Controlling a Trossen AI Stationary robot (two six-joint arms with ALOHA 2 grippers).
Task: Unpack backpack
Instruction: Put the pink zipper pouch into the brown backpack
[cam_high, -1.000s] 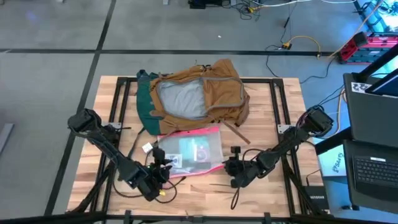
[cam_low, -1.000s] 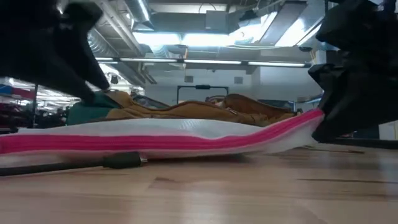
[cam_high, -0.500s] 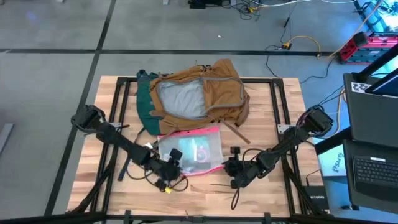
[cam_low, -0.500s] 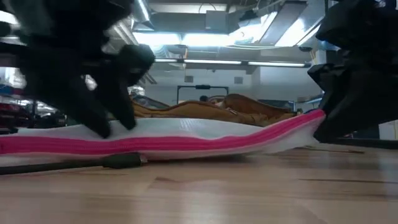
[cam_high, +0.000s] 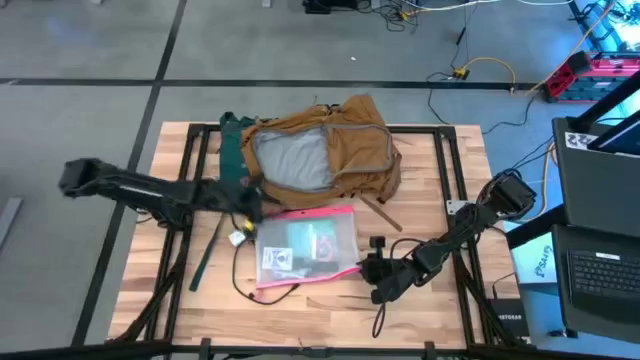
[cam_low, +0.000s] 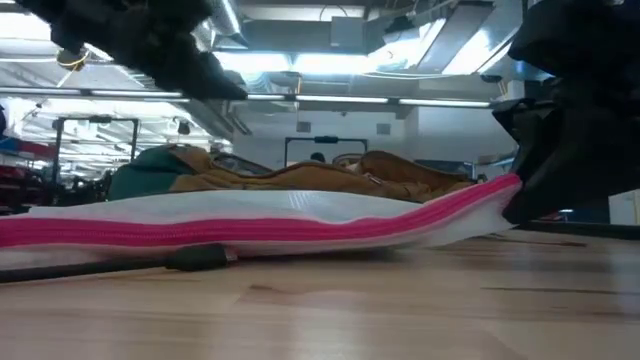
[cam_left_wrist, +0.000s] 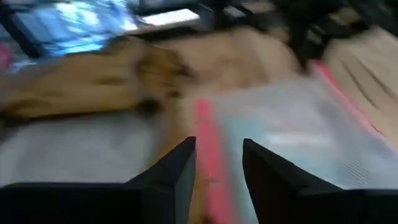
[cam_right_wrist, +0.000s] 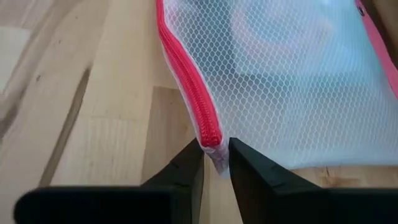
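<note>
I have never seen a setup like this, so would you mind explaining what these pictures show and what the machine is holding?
These are four camera views of a robot with two dark arms at a wooden table: one from overhead, one level with the tabletop, and one from each wrist. On the table lies an open tan backpack with a clear pink-edged zip pouch in front of it. The right gripper pinches the pouch's corner. The left gripper is open and empty, above the near edge of the backpack by the pouch.
</note>
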